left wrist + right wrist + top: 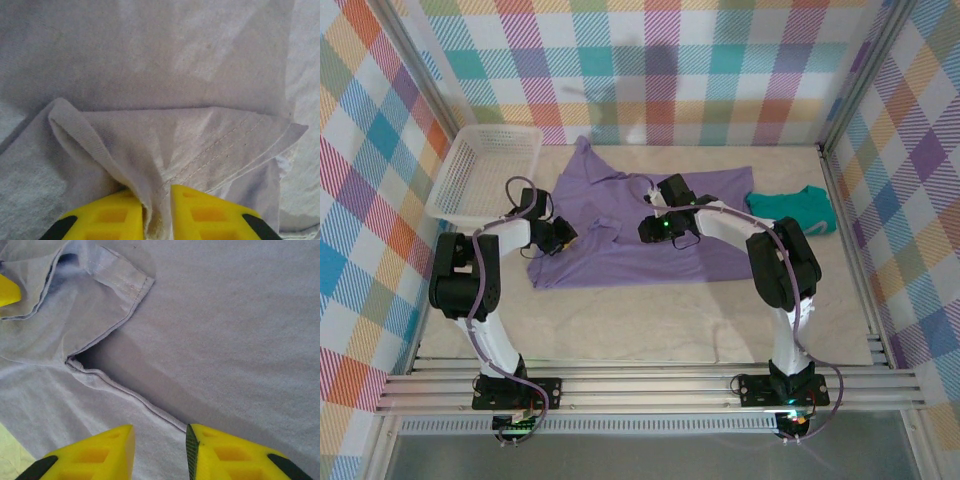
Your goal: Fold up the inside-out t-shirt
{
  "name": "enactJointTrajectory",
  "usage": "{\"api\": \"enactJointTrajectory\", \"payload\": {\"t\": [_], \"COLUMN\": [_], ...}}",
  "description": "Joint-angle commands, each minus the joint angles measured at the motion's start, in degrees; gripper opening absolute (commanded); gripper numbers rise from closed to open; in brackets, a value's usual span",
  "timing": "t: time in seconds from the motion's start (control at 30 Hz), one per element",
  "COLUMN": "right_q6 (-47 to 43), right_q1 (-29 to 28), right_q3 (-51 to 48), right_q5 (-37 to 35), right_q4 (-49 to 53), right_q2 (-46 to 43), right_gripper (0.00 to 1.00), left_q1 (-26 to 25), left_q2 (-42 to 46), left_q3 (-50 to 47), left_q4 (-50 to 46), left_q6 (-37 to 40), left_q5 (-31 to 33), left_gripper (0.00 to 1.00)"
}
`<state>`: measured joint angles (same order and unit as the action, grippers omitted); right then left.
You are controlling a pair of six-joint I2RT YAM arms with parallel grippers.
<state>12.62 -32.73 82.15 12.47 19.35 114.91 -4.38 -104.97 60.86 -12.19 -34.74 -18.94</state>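
The inside-out t-shirt (715,195), lavender-purple, lies spread across the middle of the table with its left part rumpled. My left gripper (561,237) is at the shirt's left edge. In the left wrist view its yellow fingers (115,215) are closing on a raised fold of the shirt (175,60) beside a stitched hem. My right gripper (655,226) hovers low over the shirt's middle. In the right wrist view the right gripper (160,434) stands open, and a seam of the shirt (225,315) runs flat between its fingers. A sleeve lies ahead of it.
A white mesh basket (485,172) stands at the back left. A smaller teal-green garment (795,208) lies just past the shirt's right edge. Checked walls close in the table on three sides. A yellow fingertip of the left gripper (7,290) shows at the right wrist view's left edge.
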Motion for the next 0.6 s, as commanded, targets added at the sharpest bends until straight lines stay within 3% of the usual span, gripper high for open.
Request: {"api": "enactJointTrajectory", "payload": {"t": [0.0,0.1,0.3,0.33,0.43,0.57], "right_q6": [-1.11,-1.28,-1.72,-1.72,-1.07,2.62], "right_q1": [0.30,0.29,1.04,1.21,2.02,7.35], "right_q3": [-0.76,-1.11,-5.83,-6.76,-9.96,-15.38], "right_q5": [-0.16,-0.89,-3.44,-4.03,-7.32,-9.89], "right_q4": [-0.18,0.53,1.68,1.94,4.53,9.13], "right_q2": [-2.50,-3.29,-7.90,-8.74,-11.74,-16.94], "right_gripper": [0.34,0.34,0.34,0.35,0.36,0.40], "left_q1": [-0.23,0.49,3.79,4.34,6.02,6.42], "left_q2": [-0.67,-1.09,-4.47,-5.39,-7.50,-3.09], "left_q3": [2.84,5.27,12.54,13.90,16.17,11.64], "left_q4": [-1.23,-1.69,-1.33,-1.87,-2.73,-0.61], "left_q6": [0.76,0.30,-2.83,-3.25,-4.54,-5.03], "left_q5": [0.26,0.81,2.28,3.30,5.09,3.62], "left_gripper": [0.09,0.00,0.00,0.04,0.30,0.46]}}
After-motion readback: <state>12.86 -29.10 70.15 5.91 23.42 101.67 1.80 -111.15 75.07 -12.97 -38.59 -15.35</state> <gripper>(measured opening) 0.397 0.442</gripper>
